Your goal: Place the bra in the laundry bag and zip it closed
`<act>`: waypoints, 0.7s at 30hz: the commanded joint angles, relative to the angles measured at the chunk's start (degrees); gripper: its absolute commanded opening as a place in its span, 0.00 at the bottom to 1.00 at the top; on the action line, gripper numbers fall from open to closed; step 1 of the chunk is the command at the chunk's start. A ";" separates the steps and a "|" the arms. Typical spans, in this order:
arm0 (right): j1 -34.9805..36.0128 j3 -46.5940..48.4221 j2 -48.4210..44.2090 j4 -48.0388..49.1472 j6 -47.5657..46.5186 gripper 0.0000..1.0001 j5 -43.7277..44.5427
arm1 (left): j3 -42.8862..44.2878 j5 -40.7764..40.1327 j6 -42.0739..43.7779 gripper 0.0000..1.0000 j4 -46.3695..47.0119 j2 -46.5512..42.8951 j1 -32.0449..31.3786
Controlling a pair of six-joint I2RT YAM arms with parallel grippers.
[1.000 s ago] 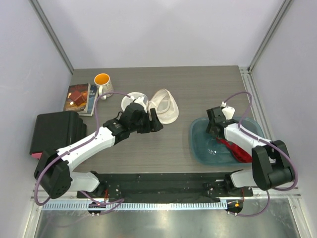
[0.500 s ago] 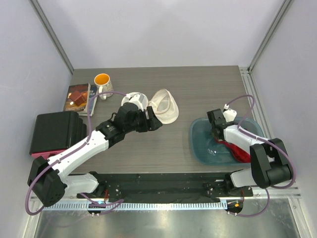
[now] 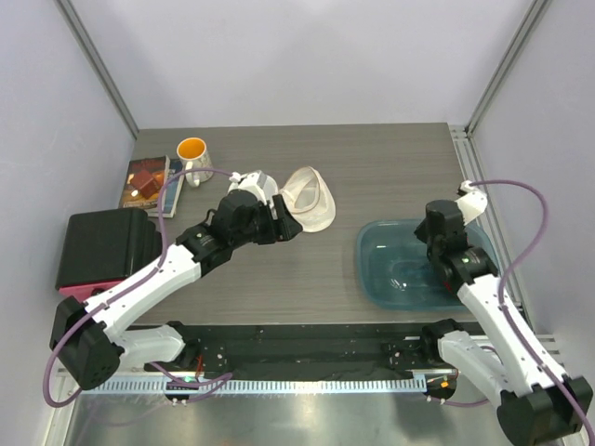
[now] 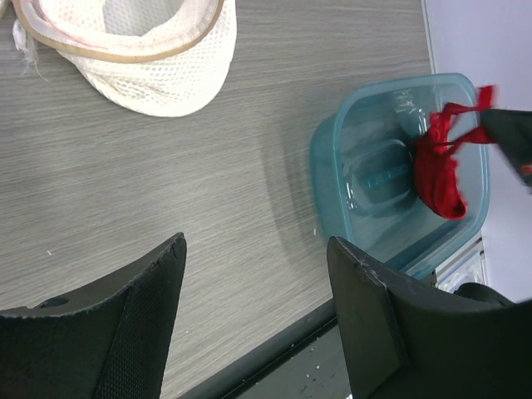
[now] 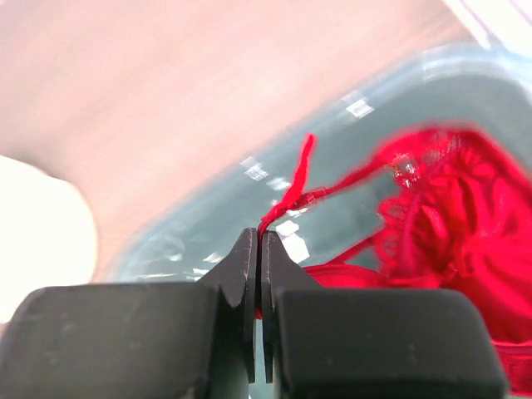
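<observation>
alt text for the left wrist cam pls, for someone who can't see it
A red bra hangs by its strap from the right gripper over a teal plastic tub at the right of a grey wood-grain table. The white mesh laundry bag lies open at the top left. The two black fingers of the left gripper stand apart, empty, at the bottom edge.

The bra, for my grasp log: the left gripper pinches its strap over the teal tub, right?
No, the right gripper pinches the strap of the bra over the teal tub; the right wrist view shows its jaws shut on the strap. The left gripper is open and empty.
</observation>
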 commanded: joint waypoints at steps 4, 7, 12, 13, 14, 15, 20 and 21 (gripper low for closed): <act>0.31 16.76 -5.33 -6.76 -4.95 0.01 -8.56 | 3.19 -3.02 1.01 0.69 -0.47 -2.68 -0.16; 1.19 22.99 -4.89 -9.04 -6.89 0.01 -13.66 | 3.37 -4.50 1.01 0.70 -1.17 -4.26 -0.25; 2.33 32.33 -2.09 -10.64 -9.08 0.01 -26.13 | 4.07 -8.20 1.97 0.70 -3.54 -7.51 -0.16; 2.59 35.13 -1.38 -10.46 -9.26 0.01 -32.07 | 4.59 -8.99 2.15 0.71 -4.76 -8.04 -0.16; 2.94 36.46 0.28 -10.46 -9.00 0.01 -33.87 | 4.77 -10.65 2.32 0.71 -5.29 -8.57 -0.16; 4.43 37.69 0.99 -10.29 -8.82 0.01 -35.37 | 5.03 -11.45 2.59 0.72 -5.82 -9.27 -0.16; 14.79 43.41 6.09 -9.05 -9.52 0.01 -34.69 | 5.91 -17.16 3.03 0.73 -9.86 -14.81 -0.16; 16.73 44.03 8.27 -9.14 -9.53 0.01 -34.07 | 6.18 -18.91 3.12 0.73 -10.57 -15.69 -0.16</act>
